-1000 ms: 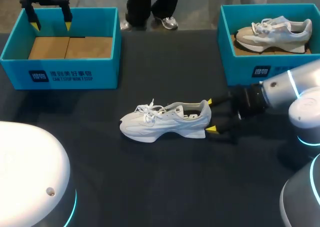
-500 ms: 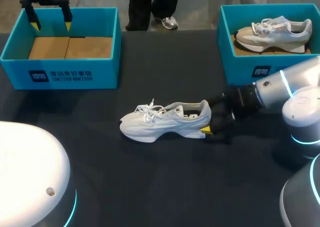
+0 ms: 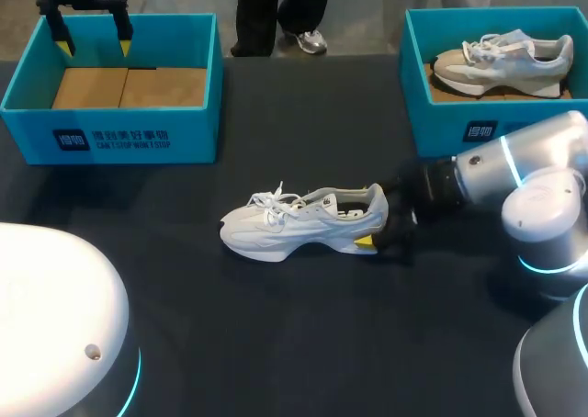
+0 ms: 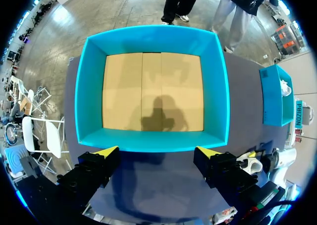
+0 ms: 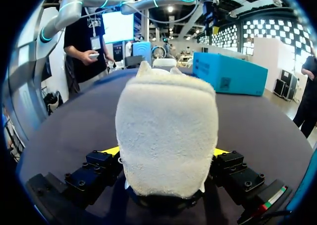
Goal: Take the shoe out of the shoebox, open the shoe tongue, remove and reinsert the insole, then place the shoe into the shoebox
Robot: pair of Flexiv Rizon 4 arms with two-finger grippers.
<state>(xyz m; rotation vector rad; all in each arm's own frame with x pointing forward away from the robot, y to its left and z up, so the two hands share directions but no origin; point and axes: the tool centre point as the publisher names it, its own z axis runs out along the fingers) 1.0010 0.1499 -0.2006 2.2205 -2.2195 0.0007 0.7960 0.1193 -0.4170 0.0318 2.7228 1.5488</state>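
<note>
Head view: the white lace-up sneaker (image 3: 308, 220) lies outside the empty teal cardboard shoebox (image 3: 110, 134), toe towards it. The right gripper (image 3: 377, 222) is at the far heel end.

Left wrist: the left gripper (image 4: 156, 153) is spread above that shoebox.

Right wrist: fingers spread, straddling the heel, so the right arm's nearer.

Bright overhead light; soft shadow on shoebox (image 4: 89, 86) floor.

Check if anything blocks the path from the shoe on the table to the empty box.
Nothing visible does: only bare table lies between the shoe and the empty box. The left gripper hangs over its far rim.
</note>
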